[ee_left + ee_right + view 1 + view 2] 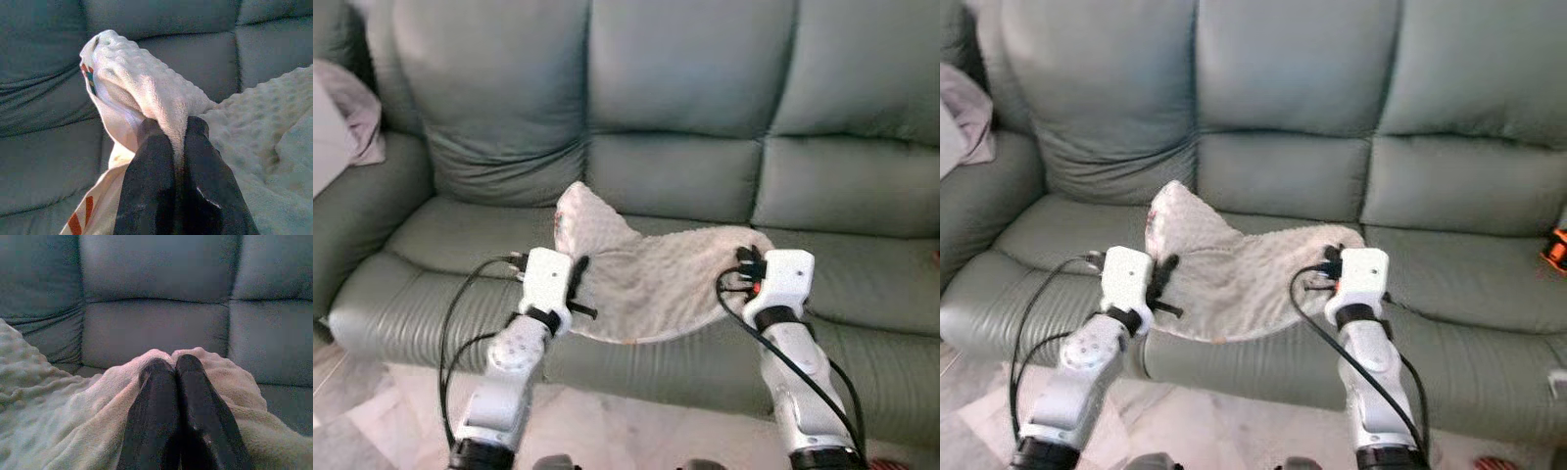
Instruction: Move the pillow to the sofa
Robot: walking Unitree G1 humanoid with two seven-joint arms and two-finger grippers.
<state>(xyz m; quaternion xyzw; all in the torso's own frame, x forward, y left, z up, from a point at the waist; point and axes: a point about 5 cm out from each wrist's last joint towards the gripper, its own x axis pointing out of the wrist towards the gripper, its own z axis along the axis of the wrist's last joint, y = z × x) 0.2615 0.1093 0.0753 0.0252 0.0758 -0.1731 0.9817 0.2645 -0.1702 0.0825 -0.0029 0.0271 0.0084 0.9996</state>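
A cream, bumpy-textured pillow (pixel 651 274) hangs in the air in front of the grey-green sofa (pixel 685 88) seat, one corner standing up at its left. My left gripper (pixel 172 132) is shut on the pillow's left edge, pinching the fabric between its black fingers (pixel 151 176). My right gripper (pixel 168 363) is shut on the pillow's right edge, fabric bunched around its fingertips. In the eye views both white wrists, left (pixel 546 284) and right (pixel 781 279), hold the pillow in front of the seat.
A pinkish cloth (pixel 347 117) lies on the sofa's left arm. An orange object (pixel 1555 250) sits on the seat at far right. Pale tiled floor (pixel 607 431) runs below the sofa front. Black cables (pixel 460 323) loop from both arms.
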